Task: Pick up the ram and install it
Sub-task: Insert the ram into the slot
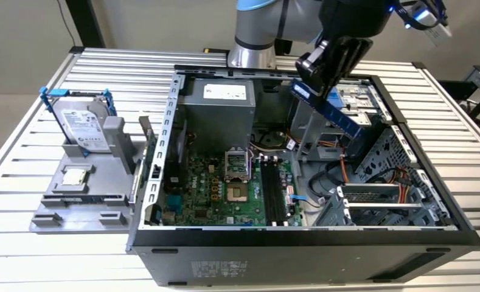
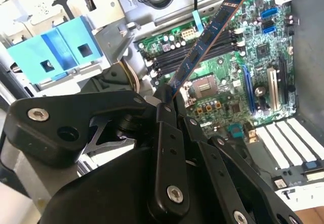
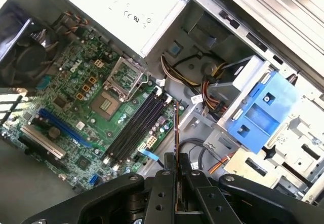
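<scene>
- Jaws clenched on the ram [image 1: 329, 109], tilted above the open case [image 1: 173, 121]
- It looks skewed to the slots [image 1: 274, 191] below; square and level it before pressing

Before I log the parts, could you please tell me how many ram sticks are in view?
1. The ram is clamped in the end effector, tilted above the open computer case. The motherboard slots look empty; another stick could be hidden elsewhere.
</scene>
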`<state>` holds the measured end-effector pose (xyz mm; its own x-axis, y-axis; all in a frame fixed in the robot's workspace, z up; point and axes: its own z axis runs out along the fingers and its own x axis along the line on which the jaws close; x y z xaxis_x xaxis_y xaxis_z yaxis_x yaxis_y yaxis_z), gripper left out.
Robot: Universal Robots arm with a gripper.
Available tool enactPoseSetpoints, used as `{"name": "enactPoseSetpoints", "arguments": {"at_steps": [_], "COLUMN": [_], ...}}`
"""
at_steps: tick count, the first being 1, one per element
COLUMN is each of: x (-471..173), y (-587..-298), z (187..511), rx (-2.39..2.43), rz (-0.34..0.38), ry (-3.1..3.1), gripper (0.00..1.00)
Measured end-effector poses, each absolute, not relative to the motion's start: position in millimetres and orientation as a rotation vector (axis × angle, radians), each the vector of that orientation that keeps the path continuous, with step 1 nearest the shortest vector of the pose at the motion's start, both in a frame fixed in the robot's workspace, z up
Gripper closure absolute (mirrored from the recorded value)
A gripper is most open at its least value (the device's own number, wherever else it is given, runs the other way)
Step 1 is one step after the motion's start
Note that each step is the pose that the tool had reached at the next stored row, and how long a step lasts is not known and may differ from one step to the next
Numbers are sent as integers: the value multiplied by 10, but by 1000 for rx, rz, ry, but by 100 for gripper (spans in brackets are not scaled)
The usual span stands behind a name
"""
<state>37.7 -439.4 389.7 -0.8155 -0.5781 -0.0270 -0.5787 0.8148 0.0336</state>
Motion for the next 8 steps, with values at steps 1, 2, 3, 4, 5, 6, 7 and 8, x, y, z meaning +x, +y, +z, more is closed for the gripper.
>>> {"name": "enactPoseSetpoints", "arguments": {"at_steps": [1,2,3,4,5,6,7,8], "x": [377,377,377,377,376,376,376,376], "y": [-4394,-4394,-4395,-4395,-4395,-4395,-4395,-4395], "z": [3897,3896,3897,3896,3897,3897,3896,3896], "rx": [-930,-905,-881,-855,-829,-803,-777,-750], "rz": [63,62,62,62,62,62,61,61], "ry": [2984,2991,2998,3005,3012,3019,3025,3031], "gripper": [100,100,100,100,100,100,100,100]}}
